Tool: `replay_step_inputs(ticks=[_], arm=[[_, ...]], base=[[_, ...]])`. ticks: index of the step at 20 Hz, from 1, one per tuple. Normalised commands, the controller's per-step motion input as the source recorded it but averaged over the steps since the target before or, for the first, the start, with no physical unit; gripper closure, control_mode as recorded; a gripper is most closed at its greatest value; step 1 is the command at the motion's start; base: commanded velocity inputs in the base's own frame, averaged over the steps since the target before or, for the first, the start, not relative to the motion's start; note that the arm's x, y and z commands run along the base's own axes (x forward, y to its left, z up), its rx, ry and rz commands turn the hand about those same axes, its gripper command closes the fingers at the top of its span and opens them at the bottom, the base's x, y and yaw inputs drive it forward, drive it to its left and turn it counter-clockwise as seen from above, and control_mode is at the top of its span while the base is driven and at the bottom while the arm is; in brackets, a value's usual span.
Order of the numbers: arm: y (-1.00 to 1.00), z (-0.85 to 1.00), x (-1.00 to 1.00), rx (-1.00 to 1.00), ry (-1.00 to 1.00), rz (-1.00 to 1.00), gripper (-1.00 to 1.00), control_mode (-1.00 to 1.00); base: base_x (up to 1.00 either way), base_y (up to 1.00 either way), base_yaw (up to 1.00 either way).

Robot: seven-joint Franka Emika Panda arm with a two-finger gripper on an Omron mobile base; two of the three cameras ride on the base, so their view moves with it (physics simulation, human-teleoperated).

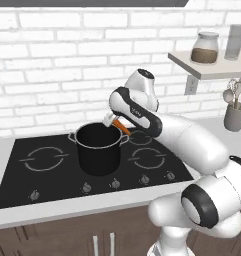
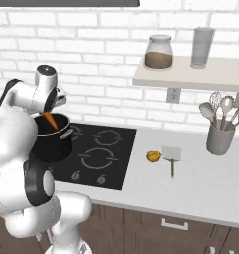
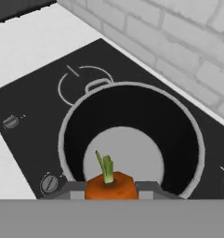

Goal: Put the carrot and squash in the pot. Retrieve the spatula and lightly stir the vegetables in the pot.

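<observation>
Jaws (image 3: 109, 189) of the white arm grip the carrot (image 3: 109, 184), holding it just above the open mouth of the black pot (image 1: 98, 149), which sits on the dark cooktop (image 1: 22, 180). Well apart to the right, on the pale surface (image 2: 200, 183), the yellow squash (image 2: 152, 156) lies just beside the spatula (image 2: 171, 157).

Glossy white arm (image 1: 192, 137) of rounded segments (black bands at the joints), on a white base column.
</observation>
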Motion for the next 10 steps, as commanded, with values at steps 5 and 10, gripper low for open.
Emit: replay_step_inputs(ticks=[5,10], arm=[[0.51,-0.50,0.79,0.01,0.12,0.01,1.00,-1.00],[0.14,-0.53,0.49,0.04,0.04,0.00,1.00,-1.00]], base=[[0.00,0.00,0.00],[0.00,0.00,0.00]])
